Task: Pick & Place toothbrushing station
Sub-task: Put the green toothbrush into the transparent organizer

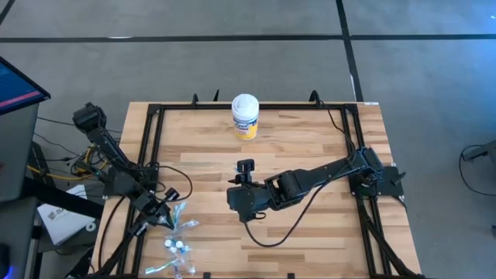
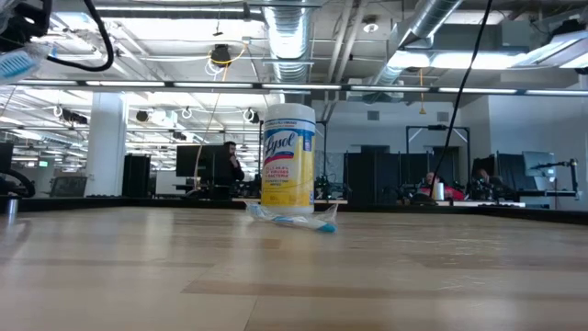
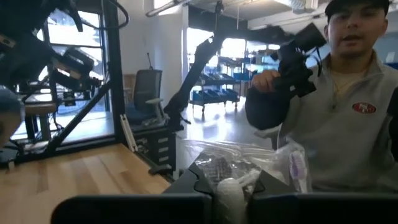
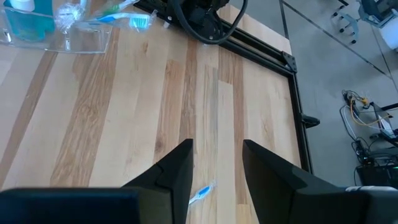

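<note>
Most of the task remained: the toothbrushes (image 1: pixel 177 240) lay heaped at the table's near-left edge, and one wrapped blue toothbrush (image 4: pixel 200 193) lay alone mid-table. The left gripper (image 1: pixel 165 215) was clamped on a clear-wrapped toothbrush (image 3: pixel 239 183) at the heap. The right gripper (image 4: pixel 214 168) hovered directly above the lone brush, fingers apart, Lysol canister (image 1: pixel 245 116) well beyond.

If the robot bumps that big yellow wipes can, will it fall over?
Probably not from a soft bump. The wipes can stands upright on a flat bottom on the table. It is tall, so a hard push near its top might tip it, and then it could roll.
</note>
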Robot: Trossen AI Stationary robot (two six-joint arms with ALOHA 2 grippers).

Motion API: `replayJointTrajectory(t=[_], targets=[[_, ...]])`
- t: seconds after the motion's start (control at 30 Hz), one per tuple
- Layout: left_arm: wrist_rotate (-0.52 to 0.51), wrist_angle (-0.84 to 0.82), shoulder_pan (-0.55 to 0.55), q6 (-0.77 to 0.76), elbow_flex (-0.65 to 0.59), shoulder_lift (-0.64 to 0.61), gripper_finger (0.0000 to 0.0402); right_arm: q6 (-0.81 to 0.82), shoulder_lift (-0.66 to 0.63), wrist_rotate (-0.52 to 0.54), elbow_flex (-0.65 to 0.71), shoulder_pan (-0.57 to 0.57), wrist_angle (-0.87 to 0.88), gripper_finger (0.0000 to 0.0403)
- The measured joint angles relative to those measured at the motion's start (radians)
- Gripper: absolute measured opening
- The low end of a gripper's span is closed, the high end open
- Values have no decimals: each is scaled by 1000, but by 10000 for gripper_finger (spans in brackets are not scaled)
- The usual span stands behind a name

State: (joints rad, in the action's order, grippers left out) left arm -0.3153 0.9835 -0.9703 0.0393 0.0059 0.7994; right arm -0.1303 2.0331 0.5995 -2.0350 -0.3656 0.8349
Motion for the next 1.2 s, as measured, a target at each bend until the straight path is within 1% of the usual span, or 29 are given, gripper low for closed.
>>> replayJointTrajectory(t=[0.2, 0.4, 0.6, 0.73, 0.83, 1.03, 1.2], targets=[[0, -24, 0, -2, 0, 7, 2, 0, 0, 0, 0, 0, 0, 129], [1, -26, 0, -5, 0, 70, 2, 0, 0, 0, 0, 0, 1, 129], [1, -17, 0, -36, 0, 129, 1, 0, 0, 0, 0, 0, 3, 129], [1, -16, 0, -47, 0, 137, 2, 0, 0, 0, 0, 0, 3, 129], [1, -15, 0, -97, 0, 137, 3, 0, 0, 0, 0, 0, 3, 129], [1, -8, 0, -134, 0, 137, 17, 0, 0, 0, 0, 0, 3, 129], [1, 9, 0, -132, 0, 137, 44, 0, 0, 0, 0, 0, 3, 129]])
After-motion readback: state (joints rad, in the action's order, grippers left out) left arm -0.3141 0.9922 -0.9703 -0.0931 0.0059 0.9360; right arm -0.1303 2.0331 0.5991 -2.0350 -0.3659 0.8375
